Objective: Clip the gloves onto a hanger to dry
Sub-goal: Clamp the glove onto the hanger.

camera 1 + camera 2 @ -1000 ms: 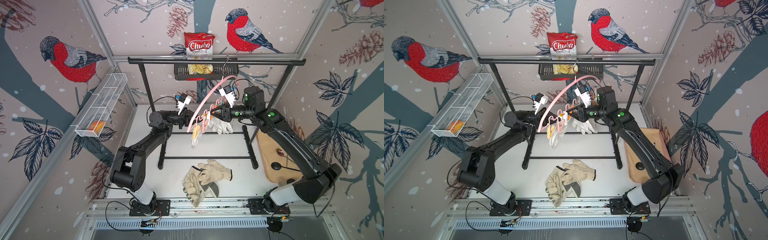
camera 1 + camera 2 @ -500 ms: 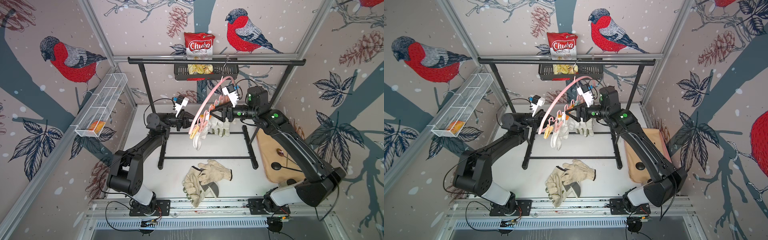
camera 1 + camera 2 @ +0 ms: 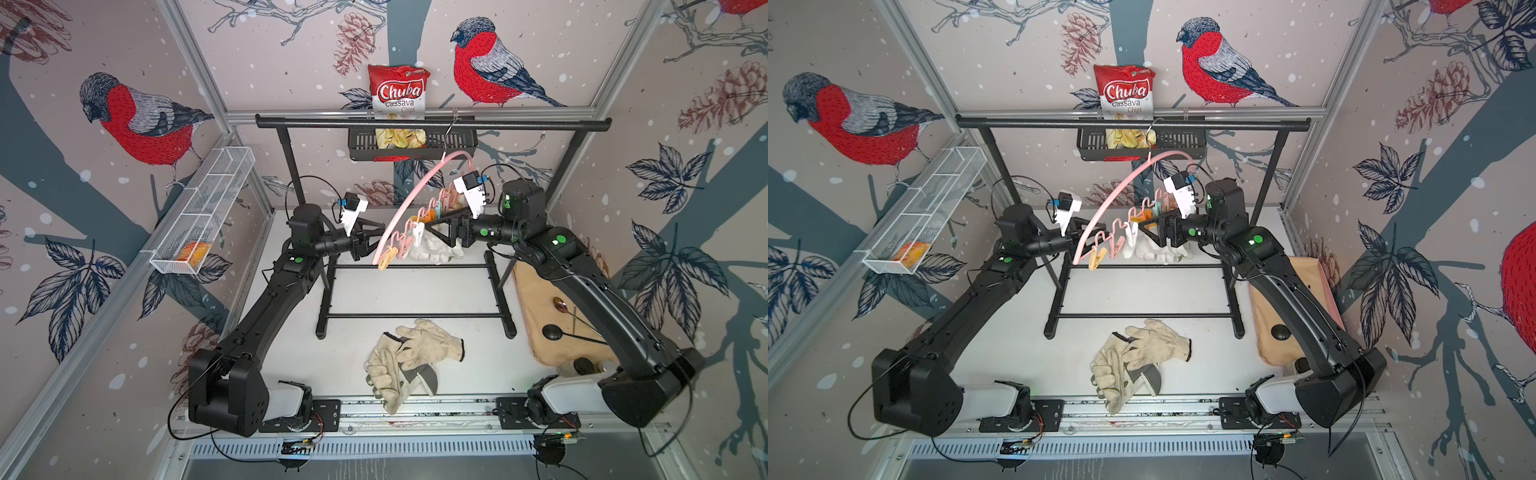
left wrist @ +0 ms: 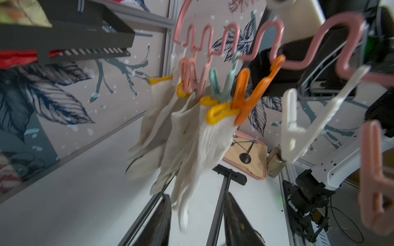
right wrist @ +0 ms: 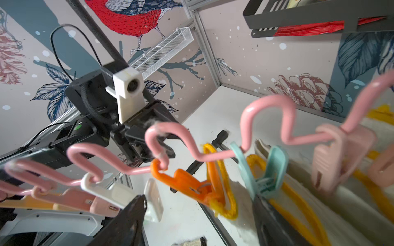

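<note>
The pink hanger [image 3: 409,201] hangs by its hook from the black rack's top bar and is tilted. Several knit gloves [image 4: 191,136] with yellow cuffs hang from its clothespins; an orange pin [image 5: 187,183] bites one yellow cuff. More gloves [image 3: 409,357] lie in a heap on the table at the front, in both top views [image 3: 1138,357]. My left gripper [image 3: 365,237] stands open just left of the hanger's low end, its jaws empty [image 4: 198,223]. My right gripper [image 3: 436,228] stands open on the hanger's other side, next to the clipped gloves, holding nothing [image 5: 198,223].
The black garment rack [image 3: 432,124] spans the back, with a black basket and a chips bag [image 3: 399,95] above it. A white wire basket [image 3: 203,216] is fixed to the left wall. A tan board [image 3: 552,316] with utensils lies on the right.
Both grippers have opened, the right one first and then the left. They have let go near the hanger's pins, and the hanger with its gloves now swings free and looks blurred.
</note>
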Motion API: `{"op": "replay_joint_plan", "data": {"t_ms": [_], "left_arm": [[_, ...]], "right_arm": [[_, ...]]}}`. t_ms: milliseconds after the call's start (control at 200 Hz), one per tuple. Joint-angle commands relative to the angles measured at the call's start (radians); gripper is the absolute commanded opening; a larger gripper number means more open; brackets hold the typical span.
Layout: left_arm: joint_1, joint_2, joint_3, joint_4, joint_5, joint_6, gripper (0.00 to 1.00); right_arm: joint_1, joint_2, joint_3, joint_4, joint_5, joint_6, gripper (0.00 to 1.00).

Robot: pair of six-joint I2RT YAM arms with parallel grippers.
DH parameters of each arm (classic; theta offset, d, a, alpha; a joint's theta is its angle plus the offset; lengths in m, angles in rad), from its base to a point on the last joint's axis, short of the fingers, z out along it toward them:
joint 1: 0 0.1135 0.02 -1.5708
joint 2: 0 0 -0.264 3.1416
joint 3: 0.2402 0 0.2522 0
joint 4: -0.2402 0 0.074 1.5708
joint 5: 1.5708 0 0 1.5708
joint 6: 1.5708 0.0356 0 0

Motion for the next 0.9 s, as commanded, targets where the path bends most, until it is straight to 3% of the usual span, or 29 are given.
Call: {"op": "replay_joint_plan", "data": {"t_ms": [0,55,140,155,165,170,185,290,420,465,655,785,895], "left_arm": [[0.0,-0.059,-0.039,-0.1,-0.169,0.126,0.43],[-0.001,-0.091,-0.055,-0.115,-0.238,0.138,0.55],[-0.001,-0.149,-0.072,-0.147,-0.337,0.146,0.59],[0.0,-0.158,-0.074,-0.152,-0.357,0.145,0.67],[0.0,-0.163,-0.075,-0.154,-0.368,0.14,0.88],[0.0,-0.167,-0.076,-0.156,-0.374,0.138,0.92],[0.0,-0.175,-0.079,-0.159,-0.39,0.132,0.96],[0.001,-0.247,-0.136,-0.118,-0.471,0.061,0.97],[-0.001,-0.355,-0.255,0.025,-0.708,-0.242,0.98],[0.0,-0.384,-0.262,0.009,-0.735,-0.28,0.98],[-0.005,-0.459,-0.294,-0.07,-0.607,-0.281,0.98],[-0.02,-0.465,-0.412,0.096,-0.394,-0.334,0.93],[-0.027,-0.494,-0.54,0.282,-0.392,-0.518,0.87]], "right_arm": [[-0.002,-0.031,-0.017,0.019,0.074,0.041,0.81],[-0.003,-0.052,-0.031,0.012,0.107,0.051,0.82],[-0.003,-0.09,-0.058,-0.002,0.171,0.067,0.83],[-0.003,-0.097,-0.064,-0.003,0.181,0.07,0.83],[-0.003,-0.102,-0.07,-0.004,0.187,0.075,0.83],[-0.003,-0.104,-0.071,-0.004,0.191,0.076,0.83],[-0.003,-0.104,-0.078,-0.004,0.201,0.081,0.83],[-0.003,-0.191,-0.134,-0.004,0.267,0.124,0.83],[-0.004,-0.285,-0.2,-0.012,0.334,0.174,0.82],[-0.004,-0.313,-0.219,-0.021,0.362,0.196,0.82],[-0.008,-0.396,-0.305,-0.082,0.417,0.292,0.79],[-0.01,-0.459,-0.408,-0.135,0.471,0.401,0.75],[-0.014,-0.509,-0.506,-0.192,0.481,0.481,0.73]]}}
